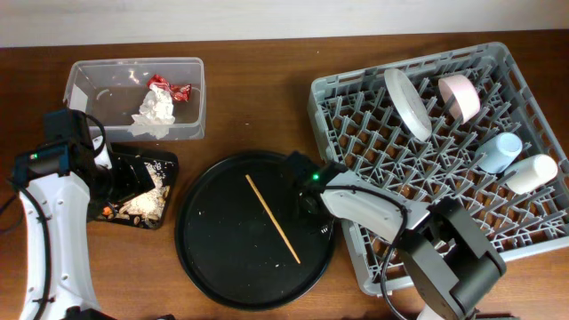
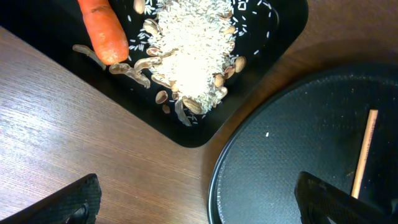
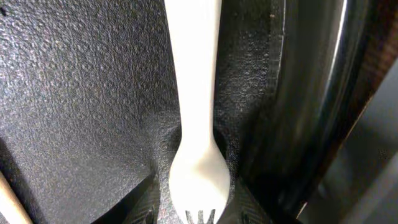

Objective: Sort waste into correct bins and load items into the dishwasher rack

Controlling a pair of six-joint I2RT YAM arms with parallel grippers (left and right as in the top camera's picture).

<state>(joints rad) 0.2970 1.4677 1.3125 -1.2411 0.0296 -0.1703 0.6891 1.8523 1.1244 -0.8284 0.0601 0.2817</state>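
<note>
Four in the rack (image 1: 373, 164): plate (image 1: 407, 104), bowl (image 1: 460, 98), blue cup (image 1: 500, 151), white cup (image 1: 532, 173).

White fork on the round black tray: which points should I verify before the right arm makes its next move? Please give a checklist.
1. White fork lies inside the right end effector: ok.
2. Grip closed on the fork: cannot tell.
3. Chopstick lies apart from the fork: ok.
4. Dishwasher rack has free pegs: ok.
5. Left end effector open, holding nothing: ok.
</note>
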